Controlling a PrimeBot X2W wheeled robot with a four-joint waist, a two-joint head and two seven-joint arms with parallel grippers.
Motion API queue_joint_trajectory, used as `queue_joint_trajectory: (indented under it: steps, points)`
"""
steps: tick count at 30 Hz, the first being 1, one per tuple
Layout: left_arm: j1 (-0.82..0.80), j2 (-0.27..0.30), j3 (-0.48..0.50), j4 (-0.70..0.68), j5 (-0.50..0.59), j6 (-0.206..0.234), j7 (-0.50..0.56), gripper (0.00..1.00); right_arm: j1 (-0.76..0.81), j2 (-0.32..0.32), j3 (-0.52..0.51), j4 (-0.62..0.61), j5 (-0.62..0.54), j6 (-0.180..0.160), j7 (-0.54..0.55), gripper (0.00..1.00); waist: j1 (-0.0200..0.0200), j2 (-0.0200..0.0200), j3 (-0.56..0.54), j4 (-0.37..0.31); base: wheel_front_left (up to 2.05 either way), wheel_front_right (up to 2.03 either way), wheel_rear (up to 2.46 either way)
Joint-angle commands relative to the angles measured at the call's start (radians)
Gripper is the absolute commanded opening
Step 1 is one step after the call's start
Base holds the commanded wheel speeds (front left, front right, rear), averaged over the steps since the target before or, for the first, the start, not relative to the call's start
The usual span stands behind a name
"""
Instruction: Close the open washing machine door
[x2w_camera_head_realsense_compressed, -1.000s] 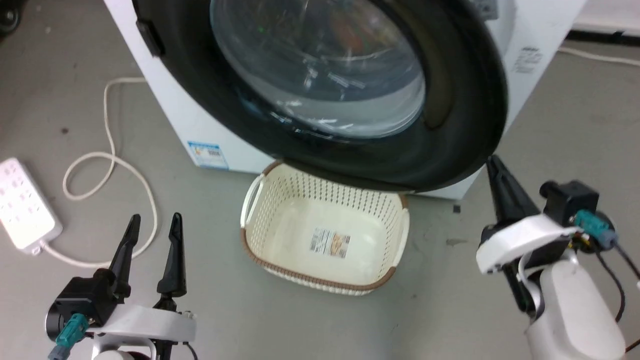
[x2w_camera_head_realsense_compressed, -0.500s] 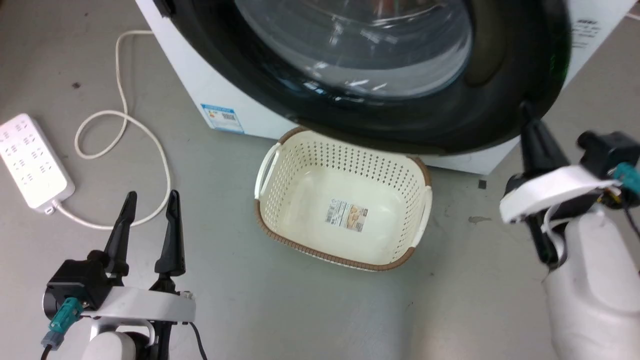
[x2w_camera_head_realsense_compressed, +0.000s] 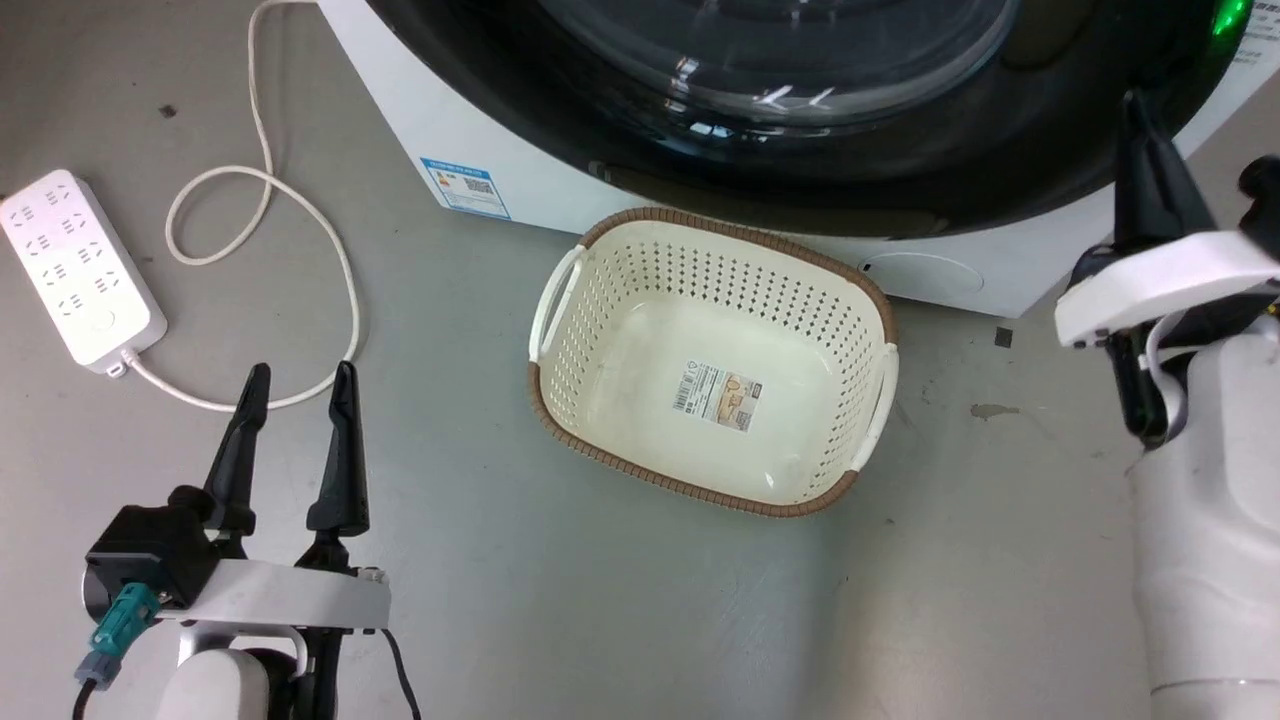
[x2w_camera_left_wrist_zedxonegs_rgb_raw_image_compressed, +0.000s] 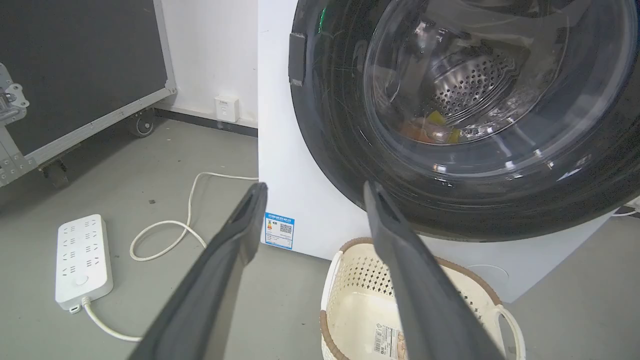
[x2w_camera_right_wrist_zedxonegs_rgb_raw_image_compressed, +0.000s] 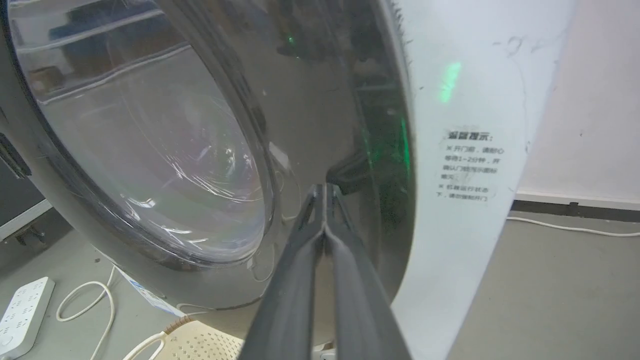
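White washing machine (x2w_camera_left_wrist_zedxonegs_rgb_raw_image_compressed: 300, 200) is seen on the grey floor, with its black-rimmed washing machine door (x2w_camera_left_wrist_zedxonegs_rgb_raw_image_compressed: 350, 150) laid close across its front and a cream basket (x2w_camera_head_realsense_compressed: 600, 330) set just below. The right claw (x2w_camera_right_wrist_zedxonegs_rgb_raw_image_compressed: 325, 187) is closed, fingertips together at the door's rim near its right edge. The left claw (x2w_camera_head_realsense_compressed: 303, 368) is held open, well apart from the door.

Black-rimmed door (x2w_camera_head_realsense_compressed: 1000, 170), white washer (x2w_camera_head_realsense_compressed: 430, 100), cream perforated basket (x2w_camera_head_realsense_compressed: 590, 340).

Left gripper (x2w_camera_left_wrist_zedxonegs_rgb_raw_image_compressed: 315, 186) spread, facing washing machine door (x2w_camera_left_wrist_zedxonegs_rgb_raw_image_compressed: 340, 140); basket (x2w_camera_left_wrist_zedxonegs_rgb_raw_image_compressed: 360, 272) below.
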Motion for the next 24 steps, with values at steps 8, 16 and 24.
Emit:
queue_joint_trajectory:
  steps: [8, 16, 24]
  points:
    - [-0.027, 0.011, -0.003, -0.006, -0.019, -0.004, -0.005, 1.0, -0.079, -0.003, -0.043, 0.001, -0.018, -0.001, -0.009, 0.0, -0.0001, 0.0, 0.02, -0.002, 0.0, 0.0, 0.0]
    - [-0.026, 0.01, 0.004, -0.001, -0.011, -0.004, -0.005, 1.0, -0.075, -0.003, -0.029, -0.037, 0.009, -0.001, -0.009, 0.0, -0.0001, 0.0, -0.009, -0.028, 0.0, 0.0, 0.0]
    - [0.019, 0.001, 0.015, 0.016, 0.009, -0.004, -0.005, 1.0, 0.075, -0.003, 0.034, -0.226, 0.078, -0.001, -0.009, 0.0, -0.0001, 0.0, -0.142, -0.105, 0.0, 0.0, 0.0]
